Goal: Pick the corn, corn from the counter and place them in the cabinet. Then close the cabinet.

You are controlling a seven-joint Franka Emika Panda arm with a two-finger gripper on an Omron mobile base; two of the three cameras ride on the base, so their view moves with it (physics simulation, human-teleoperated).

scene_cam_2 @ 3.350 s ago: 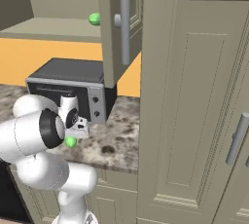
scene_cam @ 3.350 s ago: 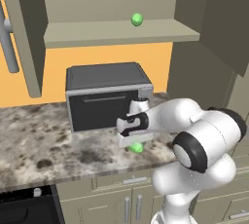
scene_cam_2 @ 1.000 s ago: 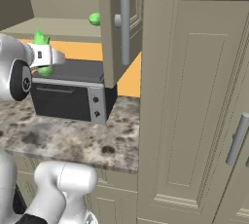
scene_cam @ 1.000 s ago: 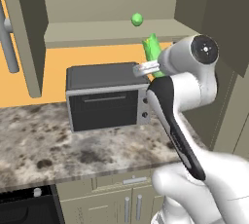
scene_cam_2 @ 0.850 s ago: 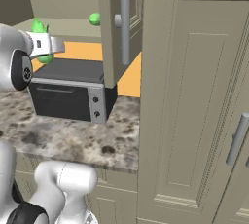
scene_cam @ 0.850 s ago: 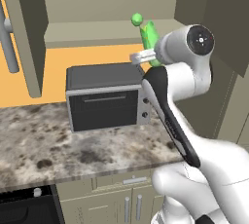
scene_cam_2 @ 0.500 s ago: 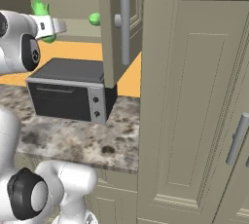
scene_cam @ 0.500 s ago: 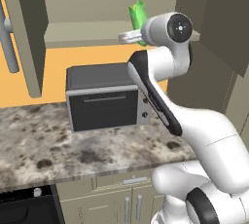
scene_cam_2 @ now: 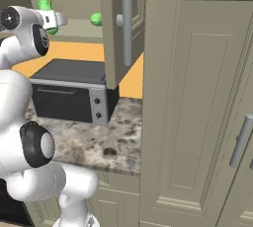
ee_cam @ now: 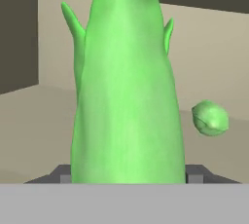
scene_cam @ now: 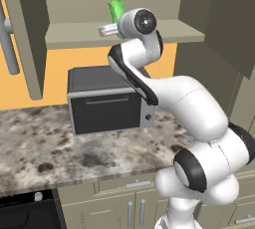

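Left base view: gripper (scene_cam: 110,28), jaws clenched on corn 2 (scene_cam: 116,9), now raised from desk (scene_cam: 45,143) to cabinet (scene_cam: 124,33) shelf; right base view: corn 1 (scene_cam_2: 96,19) already shelved; hand view: release next, then doors.

A rendered kitchen: speckled stone counter (scene_cam: 45,143) over beige drawers, black toaster oven (scene_cam: 107,98) standing on that counter, open wall cabinet (scene_cam: 74,34) above the oven, tall panelled side unit (scene_cam_2: 197,97) right of it.
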